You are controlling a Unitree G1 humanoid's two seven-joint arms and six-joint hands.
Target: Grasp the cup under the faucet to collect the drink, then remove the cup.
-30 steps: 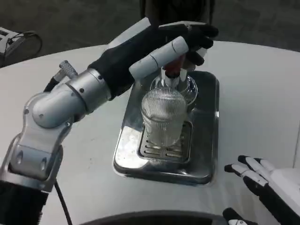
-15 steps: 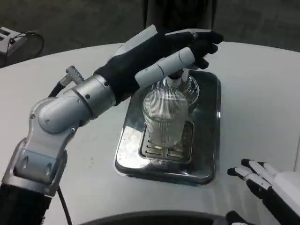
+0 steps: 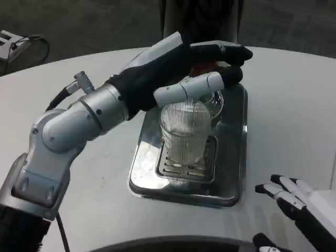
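Observation:
A ribbed clear glass cup [image 3: 185, 132] stands upright on the slotted grate [image 3: 173, 167] of a shiny metal drip tray [image 3: 235, 157], right under the faucet spout [image 3: 212, 100]. My left hand [image 3: 181, 68] reaches across above the cup. Its dark fingers [image 3: 231, 52] lie over the red faucet handle [image 3: 206, 66] and its white thumb [image 3: 189, 88] closes in beneath, so the handle is pinched between them. The hand hides most of the faucet. My right hand [image 3: 296, 202] hovers over the table's near right, fingers apart, holding nothing, well away from the cup.
The round white table [image 3: 294, 105] carries the tray in its middle. A dark dispenser body [image 3: 199, 21] rises behind the tray. A small white device with a cable [image 3: 16, 44] sits off the table at far left.
My left hand has shifted a little right and farther over the faucet handle, and its thumb has swung down to lie just above the cup rim. The cup has stayed put.

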